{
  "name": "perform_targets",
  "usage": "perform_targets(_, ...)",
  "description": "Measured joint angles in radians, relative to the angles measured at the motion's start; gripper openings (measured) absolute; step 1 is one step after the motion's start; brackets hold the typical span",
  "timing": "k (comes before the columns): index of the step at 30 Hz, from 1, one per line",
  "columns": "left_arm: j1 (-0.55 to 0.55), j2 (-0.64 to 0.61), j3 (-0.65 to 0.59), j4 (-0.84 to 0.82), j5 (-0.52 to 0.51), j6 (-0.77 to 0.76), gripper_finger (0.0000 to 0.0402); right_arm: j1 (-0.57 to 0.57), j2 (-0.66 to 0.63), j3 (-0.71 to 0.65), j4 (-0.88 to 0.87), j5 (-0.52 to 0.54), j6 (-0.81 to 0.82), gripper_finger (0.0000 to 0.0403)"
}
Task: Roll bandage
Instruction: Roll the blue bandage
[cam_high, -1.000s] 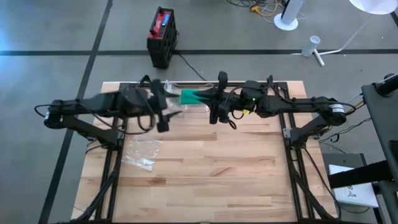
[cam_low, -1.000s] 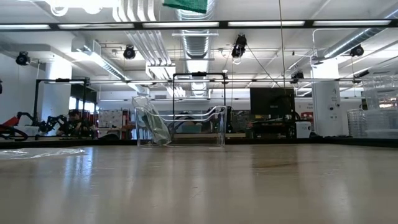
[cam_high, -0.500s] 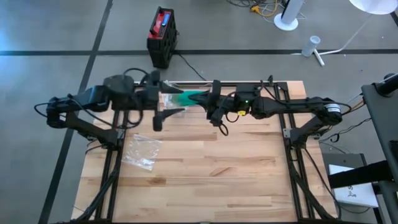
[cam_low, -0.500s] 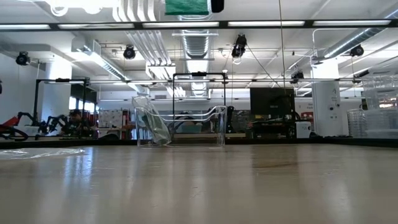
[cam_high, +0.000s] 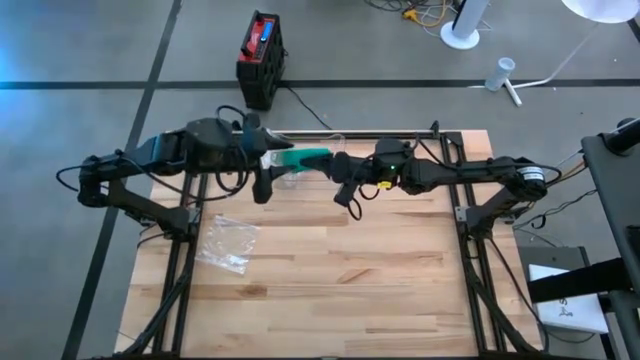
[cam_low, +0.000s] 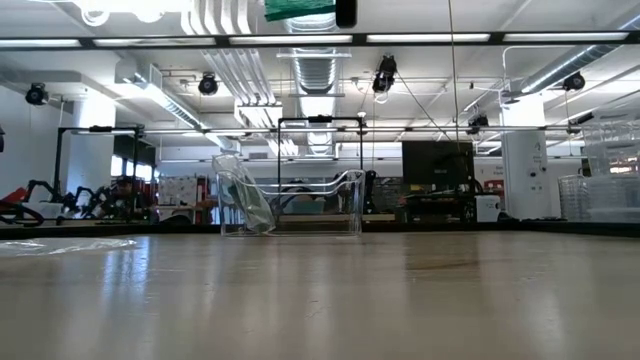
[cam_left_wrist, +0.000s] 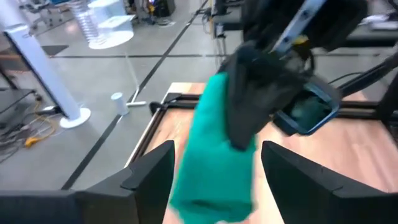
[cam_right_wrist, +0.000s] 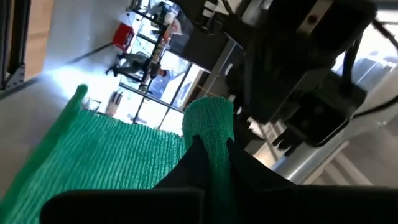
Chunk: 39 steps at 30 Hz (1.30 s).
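A green bandage (cam_high: 302, 156) is stretched in the air over the table's far part, between my two grippers. My right gripper (cam_high: 338, 172) is shut on one end of it. My left gripper (cam_high: 264, 160) is open, level with the bandage. The bandage's other end (cam_left_wrist: 210, 186) lies in the gap between its two fingers, and I cannot tell whether they touch it. In the low view, the bandage (cam_low: 298, 8) and a dark finger (cam_low: 346, 10) show at the picture's top, high above the table. My right gripper pinches the bandage's end (cam_right_wrist: 210, 127) between its two fingers, and the cloth is folded over a fingertip (cam_right_wrist: 202, 163). It comes in level from the table's right. The bandage is lifted clear and runs on toward my left gripper (cam_left_wrist: 214, 143).
A clear plastic container (cam_low: 290, 205) stands at the table's far edge, under the grippers. A crumpled clear plastic bag (cam_high: 228, 243) lies on the left part of the wooden table (cam_high: 380, 290). A red and black box (cam_high: 260, 55) stands on the floor beyond the table.
My right gripper has held the bandage in roughly the same place. My left gripper has shifted a little toward the far edge. The bandage's free end now lies between the left fingers.
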Motion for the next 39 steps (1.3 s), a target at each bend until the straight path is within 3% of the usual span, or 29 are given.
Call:
perform_targets(9, 0.008, 0.008, -0.002, -0.04, -0.037, 0.028, 0.0249, 0.015, -0.001, 0.0, -0.029, -0.015, -0.039, 0.0012)
perform_targets(16, 0.01, 0.031, -0.011, -0.07, 0.054, -0.006, 0.0245, 0.014, -0.002, 0.0, -0.055, -0.105, -0.031, 0.0014)
perform_targets(22, 0.01, 0.035, -0.013, -0.09, 0.09, -0.019, 0.0208, 0.014, -0.005, 0.0, -0.072, -0.136, -0.044, 0.0016)
perform_targets(27, 0.01, 0.036, -0.014, -0.095, 0.091, 0.006, 0.0126, 0.014, -0.007, 0.002, -0.084, -0.136, -0.027, 0.0032)
perform_targets(32, 0.01, 0.036, -0.014, -0.094, 0.055, 0.03, 0.002, 0.021, -0.012, 0.003, -0.083, -0.114, 0.237, 0.0089)
perform_targets(39, 0.013, 0.016, -0.018, -0.127, -0.18, 0.126, 0.0029, 0.023, -0.054, 0.021, -0.101, -0.13, 0.931, 0.0191)
